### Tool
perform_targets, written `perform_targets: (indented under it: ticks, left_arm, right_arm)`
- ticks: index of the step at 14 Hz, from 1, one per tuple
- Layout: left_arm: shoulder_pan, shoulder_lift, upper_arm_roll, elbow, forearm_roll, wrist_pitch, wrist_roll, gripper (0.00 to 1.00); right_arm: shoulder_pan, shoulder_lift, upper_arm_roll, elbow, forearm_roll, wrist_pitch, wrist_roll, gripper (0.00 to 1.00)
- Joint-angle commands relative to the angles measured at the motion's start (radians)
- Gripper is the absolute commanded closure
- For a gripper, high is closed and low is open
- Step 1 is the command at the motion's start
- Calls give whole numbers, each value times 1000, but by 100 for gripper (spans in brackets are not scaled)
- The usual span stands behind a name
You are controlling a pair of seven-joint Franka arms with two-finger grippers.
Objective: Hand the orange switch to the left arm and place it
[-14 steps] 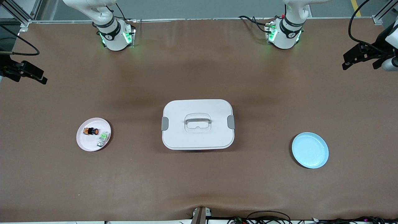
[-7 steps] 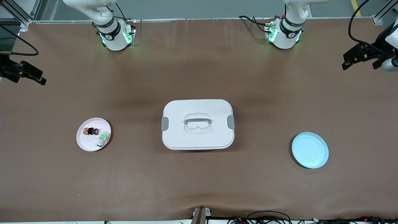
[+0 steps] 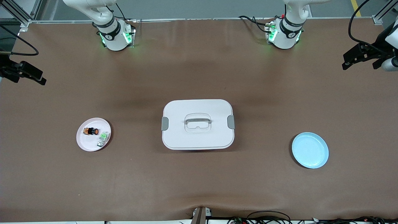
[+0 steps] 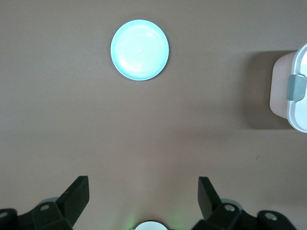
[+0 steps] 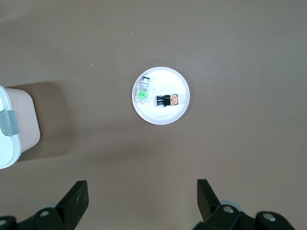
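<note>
The orange switch [image 3: 91, 131] lies on its side on a pink plate [image 3: 87, 143] toward the right arm's end of the table, beside a green-and-silver switch [image 3: 103, 138]. The white box [image 3: 197, 137] stands mid-table, lid latched. My right gripper [image 3: 31, 74] hangs open and empty high over the table's edge at its own end. Its wrist view shows the orange switch [image 5: 167, 100] on the plate [image 5: 163, 116] well below the open gripper [image 5: 142, 201]. My left gripper [image 3: 359, 60] is open and empty over its own end of the table, also seen in its wrist view [image 4: 144, 199].
A light blue plate [image 3: 310, 150] lies empty toward the left arm's end; it also shows in the left wrist view [image 4: 139, 50]. The box's edge shows in both wrist views [image 4: 292, 96] [image 5: 12, 132]. Cables lie along the table's near edge [image 3: 267, 217].
Nothing has moved.
</note>
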Motion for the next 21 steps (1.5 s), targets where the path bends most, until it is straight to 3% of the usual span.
perform_targets:
  ticks: [1,12,15,21]
  left_arm:
    - [4,-28,0,-19,5,-7,-3,0]
    - [4,-28,-2,-24,5,-8,-3,0]
    - [4,-28,-2,-30,5,-11,-5,0]
    - [4,-34,-2,-31,5,-13,-2,0]
  right_arm:
    - [1,-17,-1,-3,2,-4,-7,0]
    - [-27,36,-7,20,-7,2,5,0]
    - [-12,170,-3,26,-12,59,-6,0]
    - [-9,264,-3,16,-3,157,-7,0]
